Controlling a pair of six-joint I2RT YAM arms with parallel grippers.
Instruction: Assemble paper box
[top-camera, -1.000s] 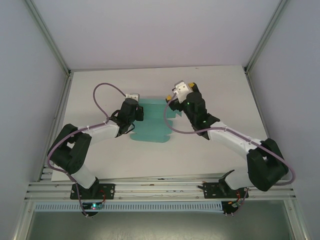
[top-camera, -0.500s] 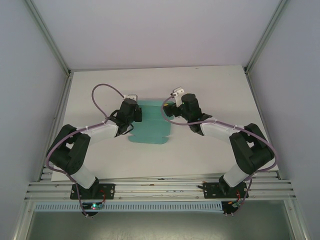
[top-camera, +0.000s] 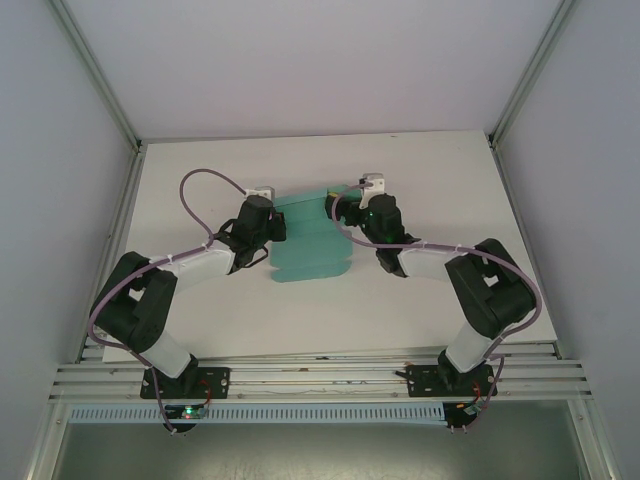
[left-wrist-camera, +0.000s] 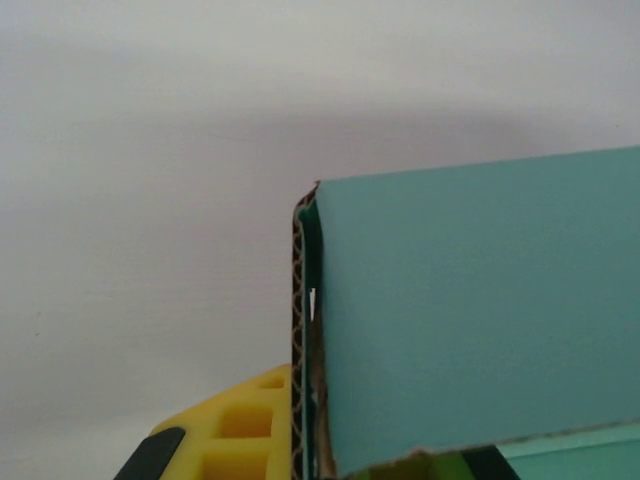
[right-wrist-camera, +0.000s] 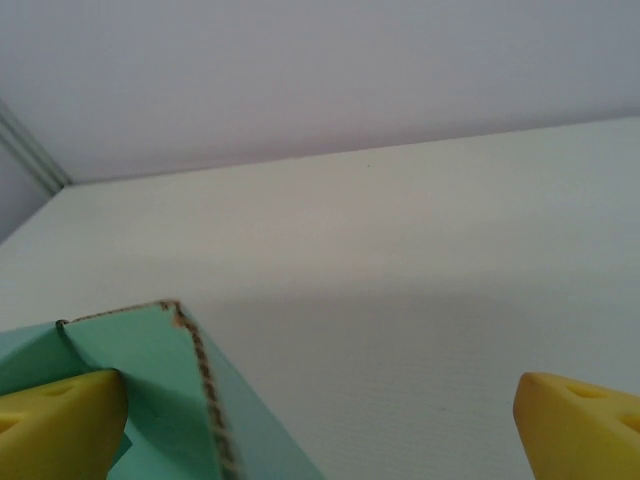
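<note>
**A:** The overhead isn't much help. The teal-green thin card paper box (top-camera: 312, 240) has its left edge tucked under the left arm's black wrist housing (top-camera: 258, 220), so the fingers there are hidden. Same deal under the right arm's black wrist housing (top-camera: 382, 216).

**B:** Yeah. The left wrist cam chops the card (left-wrist-camera: 470, 310) off at the right and bottom edges, and the yellow plastic finger pad (left-wrist-camera: 240, 440) is cut at the bottom. Its partner is mostly behind the card. On the right cam both yellow fingertips (right-wrist-camera: 55, 430) run off the frame, and so does the card's lower part (right-wrist-camera: 150, 380).

Paper box (top-camera: 312, 248) lies between left pincer (top-camera: 279, 222) and right pincer (top-camera: 350, 207).
</note>
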